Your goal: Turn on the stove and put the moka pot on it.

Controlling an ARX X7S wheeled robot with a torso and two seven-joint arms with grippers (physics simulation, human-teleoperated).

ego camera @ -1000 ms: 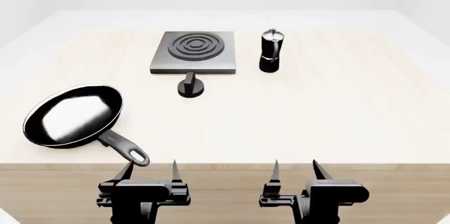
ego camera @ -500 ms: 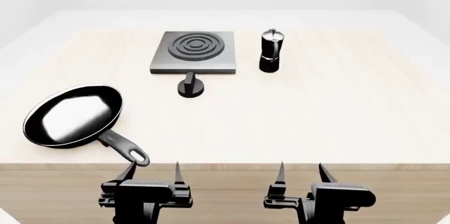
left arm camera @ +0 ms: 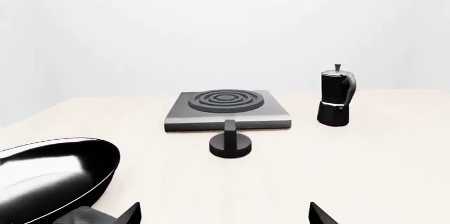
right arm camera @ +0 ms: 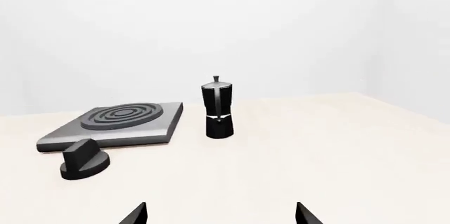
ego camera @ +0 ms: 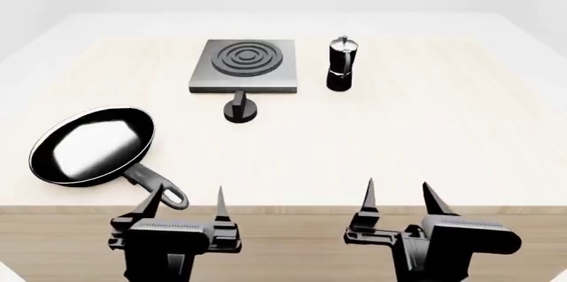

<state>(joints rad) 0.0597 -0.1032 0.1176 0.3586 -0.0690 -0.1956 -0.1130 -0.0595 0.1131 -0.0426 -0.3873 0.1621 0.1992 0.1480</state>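
Pale wood covers the bench [ego camera: 425,129], and everything the job needs sits toward its far side, well away from both hands. The stove [ego camera: 243,64] lies flat just left of centre, its knob [ego camera: 239,108] standing on the bench just in front of it, on the near side, with its grip bar pointing roughly toward the robot. The moka pot [ego camera: 342,64] stands upright just beside the stove's right edge, not touching it, its handle turned toward the robot and slightly right.

Both hands hang at the near edge of the bench, fingers apart and holding nothing. The left hand [ego camera: 184,210] lines up almost straight behind the knob, so I would expect it to be the one to reach forward and turn it. The right hand [ego camera: 397,197] sits a little right of the pot, which makes it the nearer arm for lifting that.

The frying pan [ego camera: 91,144] rests near the left front corner, its handle angled toward the left hand and close to it; a forward reach from there could clip that handle. Between the right hand and the pot the bench is bare, and to the pot's right there is open room too.
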